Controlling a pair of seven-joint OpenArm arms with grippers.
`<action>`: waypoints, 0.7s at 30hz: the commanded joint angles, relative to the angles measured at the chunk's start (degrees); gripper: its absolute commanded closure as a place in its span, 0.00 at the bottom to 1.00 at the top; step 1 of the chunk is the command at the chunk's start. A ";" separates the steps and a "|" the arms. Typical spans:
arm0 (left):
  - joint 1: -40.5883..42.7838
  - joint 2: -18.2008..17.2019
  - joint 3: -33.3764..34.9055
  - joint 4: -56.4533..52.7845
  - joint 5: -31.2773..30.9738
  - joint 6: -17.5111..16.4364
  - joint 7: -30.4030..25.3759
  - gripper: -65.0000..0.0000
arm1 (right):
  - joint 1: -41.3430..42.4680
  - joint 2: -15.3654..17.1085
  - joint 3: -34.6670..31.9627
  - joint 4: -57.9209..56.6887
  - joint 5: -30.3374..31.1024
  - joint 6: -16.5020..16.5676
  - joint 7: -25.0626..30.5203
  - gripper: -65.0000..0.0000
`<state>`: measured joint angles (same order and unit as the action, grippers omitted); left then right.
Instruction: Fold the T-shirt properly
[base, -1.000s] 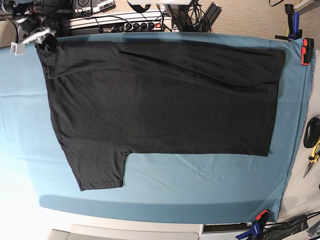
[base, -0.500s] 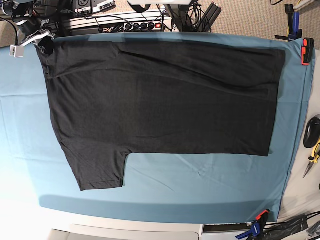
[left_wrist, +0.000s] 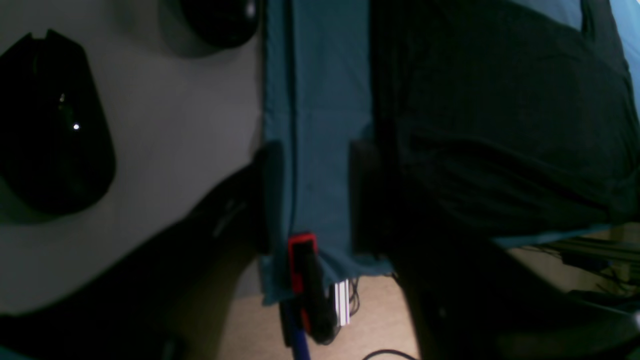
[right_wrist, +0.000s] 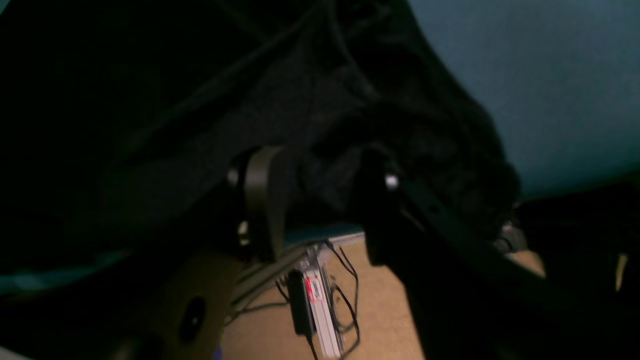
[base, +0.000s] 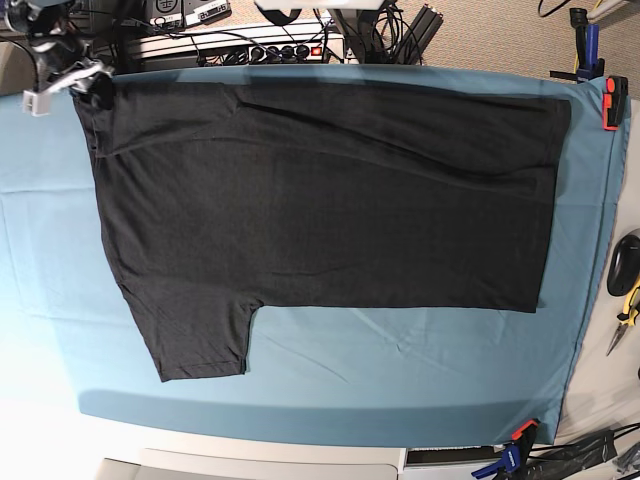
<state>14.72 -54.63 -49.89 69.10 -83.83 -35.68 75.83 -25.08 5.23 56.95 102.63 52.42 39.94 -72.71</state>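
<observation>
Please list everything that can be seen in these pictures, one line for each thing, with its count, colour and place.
T-shirt: one, black, spread flat over most of the table cloth, one sleeve toward the near edge.
Table cloth: one, teal, under the T-shirt.
Clamps: at least three, red or blue with black, at the right corners of the table cloth.
Power strip: one, pale with dark sockets, behind the far edge.
Hand tools: a few, yellow and black, right of the table.
Right end effector: one, dark, at the T-shirt's far corner, fabric between its fingers.
Left end effector: one, dark, open above the bare table cloth beside the red clamp.
</observation>
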 joint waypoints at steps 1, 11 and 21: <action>-0.28 -2.01 -0.59 0.68 -1.17 -0.22 -1.33 0.69 | -0.13 0.79 -0.92 0.76 0.44 0.06 1.62 0.62; -0.28 -2.01 -0.59 0.68 -1.17 -0.22 -1.29 0.69 | 0.33 0.79 -7.43 0.76 -4.07 -0.87 2.45 0.87; -0.26 -2.01 -0.59 0.68 -1.17 -0.22 -1.29 0.69 | 0.33 0.79 -7.34 1.36 -0.09 -0.87 -0.20 1.00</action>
<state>14.72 -54.61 -49.89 69.10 -83.81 -35.68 75.77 -24.60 5.23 49.32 102.80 51.00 39.24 -73.54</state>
